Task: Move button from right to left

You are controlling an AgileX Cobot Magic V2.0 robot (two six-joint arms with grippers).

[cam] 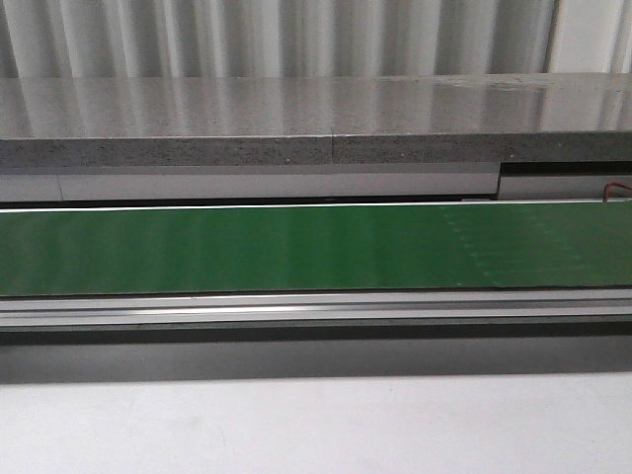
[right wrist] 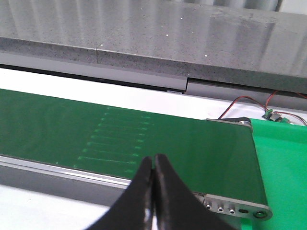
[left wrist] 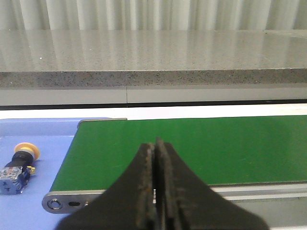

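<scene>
The button (left wrist: 18, 165), with a yellow-orange cap, black collar and blue block, lies on its side on a blue surface (left wrist: 38, 139) just past the left end of the green belt (left wrist: 192, 148). It shows only in the left wrist view. My left gripper (left wrist: 154, 143) is shut and empty, above the belt's near edge, to the right of the button. My right gripper (right wrist: 153, 158) is shut and empty above the near edge of the belt (right wrist: 120, 139) near its right end. Neither gripper shows in the front view, where the belt (cam: 296, 247) carries nothing.
A grey stone ledge (cam: 296, 118) runs behind the belt. A green surface (right wrist: 280, 163) lies past the belt's right end, with red and black wires (right wrist: 249, 103) and a small connector behind it. A metal rail (cam: 296, 308) edges the belt's front; a pale tabletop (cam: 296, 425) lies nearer.
</scene>
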